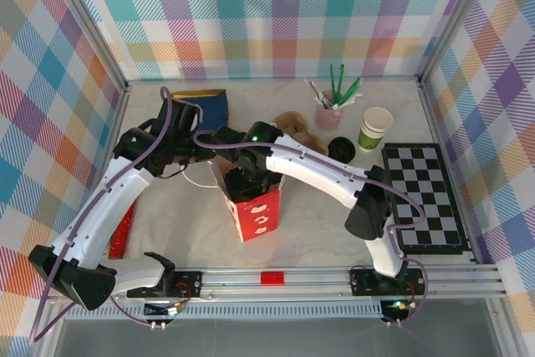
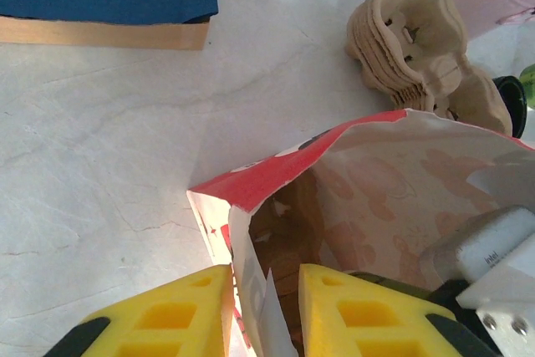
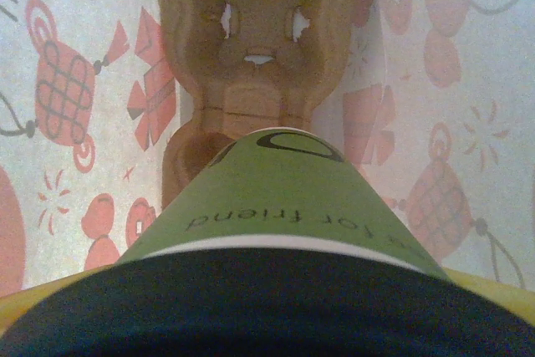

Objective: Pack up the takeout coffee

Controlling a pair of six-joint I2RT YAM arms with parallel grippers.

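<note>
Right wrist view — placing step: right gripper point(image 3: 267, 323) clamps the olive-green, black-lidded paper cup point(image 3: 280, 194) inside the red paper bag point(image 2: 280, 169).
Left gripper point(image 2: 264, 311) pinches the bag's rim — next, seat the cup in the brown pulp tray point(image 3: 251, 39) at the bag's bottom, then release.

Inside the red bag point(image 2: 276, 169) a cardboard tray point(image 3: 251, 48) lies below the cup point(image 3: 276, 198), walls close on both sides; bare table point(image 2: 100, 165) lies just beside the bag.

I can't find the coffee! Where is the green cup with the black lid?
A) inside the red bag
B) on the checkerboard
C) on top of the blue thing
A: the right wrist view shows the green cup down inside the red bag, printed walls around it, above a cardboard carrier.
</note>
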